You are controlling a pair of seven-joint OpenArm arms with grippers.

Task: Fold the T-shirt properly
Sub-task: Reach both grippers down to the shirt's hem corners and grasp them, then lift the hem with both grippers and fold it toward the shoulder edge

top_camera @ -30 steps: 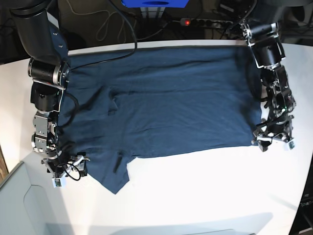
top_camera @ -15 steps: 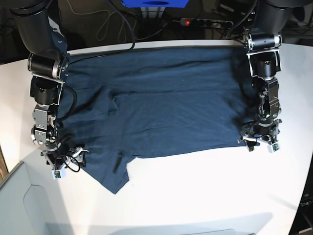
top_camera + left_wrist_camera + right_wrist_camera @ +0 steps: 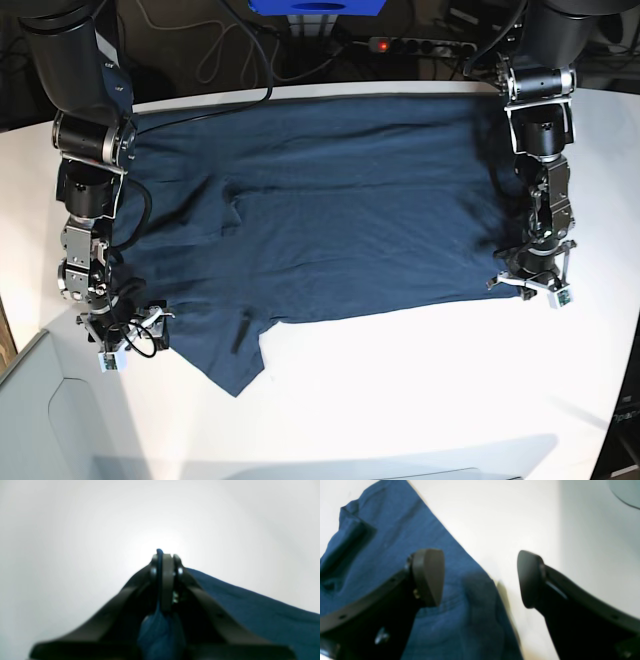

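Note:
The dark navy T-shirt (image 3: 340,210) lies spread flat across the white table (image 3: 420,400), one sleeve pointing toward the front left. My left gripper (image 3: 522,281) sits at the shirt's front right corner. In the left wrist view this gripper (image 3: 165,557) is shut, with a fold of blue cloth (image 3: 160,627) pinched between its fingers. My right gripper (image 3: 138,335) is low at the shirt's front left edge. Seen from the right wrist, it (image 3: 480,580) stands open, one finger (image 3: 428,576) over the cloth (image 3: 395,537) and the other (image 3: 530,580) over bare table.
A power strip (image 3: 420,45) and loose cables (image 3: 215,50) lie behind the table's far edge, next to a blue object (image 3: 318,6). A grey panel (image 3: 40,420) stands at the front left corner. Bare white table stretches in front of the shirt.
My left gripper has moved in from the right to the shirt's corner and closed on the cloth. The right gripper stays open and has barely shifted.

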